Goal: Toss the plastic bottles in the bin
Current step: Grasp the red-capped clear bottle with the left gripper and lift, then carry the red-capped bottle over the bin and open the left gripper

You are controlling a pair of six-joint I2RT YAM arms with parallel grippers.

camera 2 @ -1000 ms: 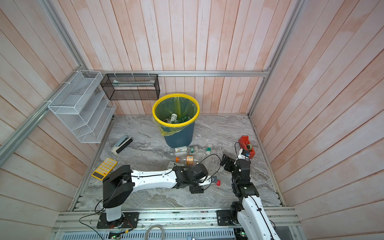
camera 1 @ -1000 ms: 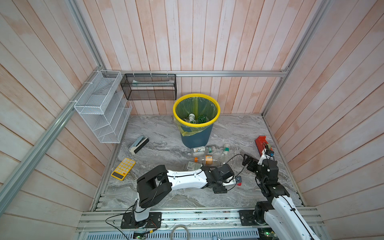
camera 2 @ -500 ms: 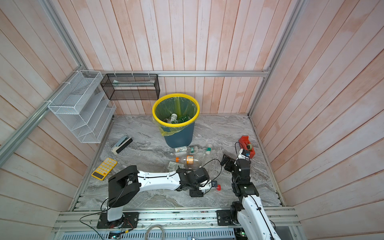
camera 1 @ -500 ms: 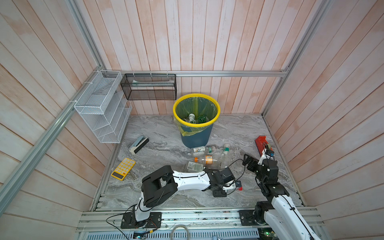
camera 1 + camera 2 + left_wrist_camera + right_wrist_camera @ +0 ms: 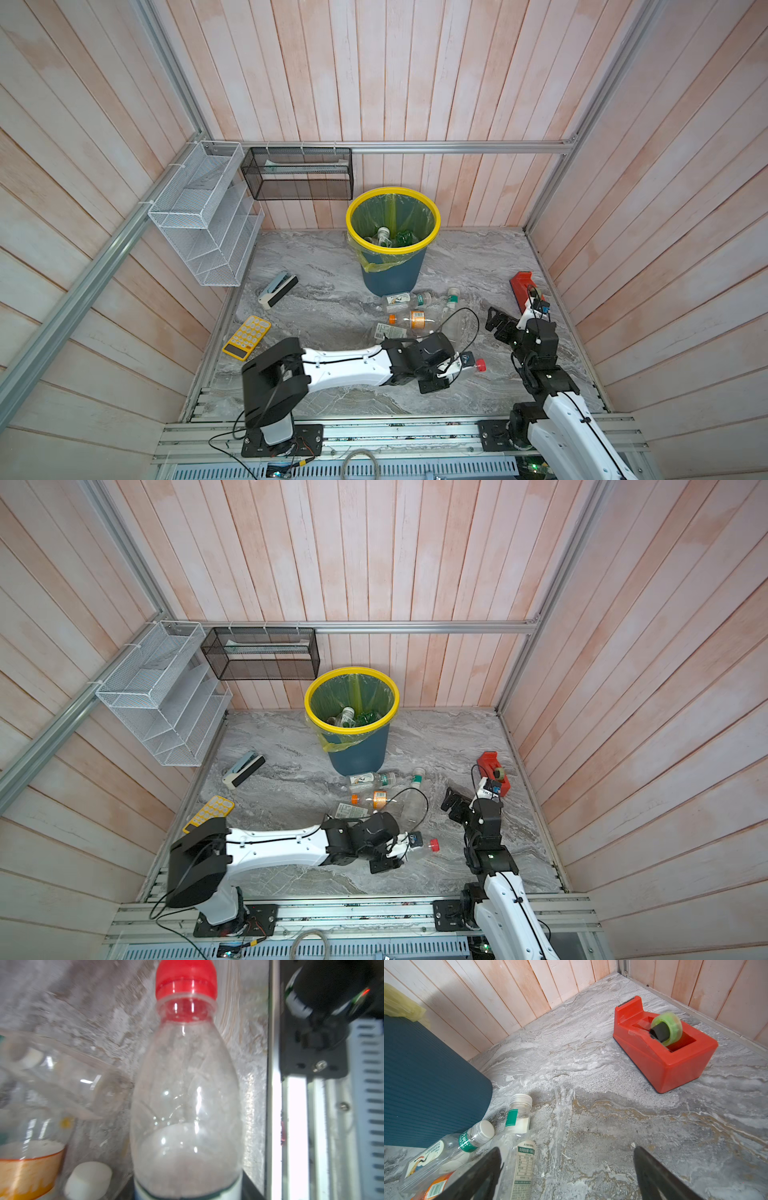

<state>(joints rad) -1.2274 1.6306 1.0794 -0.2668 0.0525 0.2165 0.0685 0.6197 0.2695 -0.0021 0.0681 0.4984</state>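
A clear plastic bottle with a red cap [image 5: 481, 365] [image 5: 186, 1088] lies on the marble floor near the front, and my left gripper [image 5: 453, 368] is shut on its body. Several more plastic bottles lie in front of the bin: a white-label one [image 5: 401, 300], an orange-label one [image 5: 415, 320] and a green-label one [image 5: 517, 1120]. The teal bin has a yellow rim [image 5: 390, 250] [image 5: 351, 730] and holds a few bottles [image 5: 384, 237]. My right gripper [image 5: 498, 326] [image 5: 566, 1167] hovers open over bare floor, right of the bottle cluster.
A red tape dispenser [image 5: 524, 286] [image 5: 664, 1049] sits by the right wall. On the left lie a yellow calculator [image 5: 247, 343] and a stapler [image 5: 277, 289]. A white wire rack [image 5: 208, 216] and a black mesh basket [image 5: 297, 174] hang on the walls.
My left gripper has closed on the red-capped bottle, and its arm has shifted slightly. The right arm has stayed where it was, still open.
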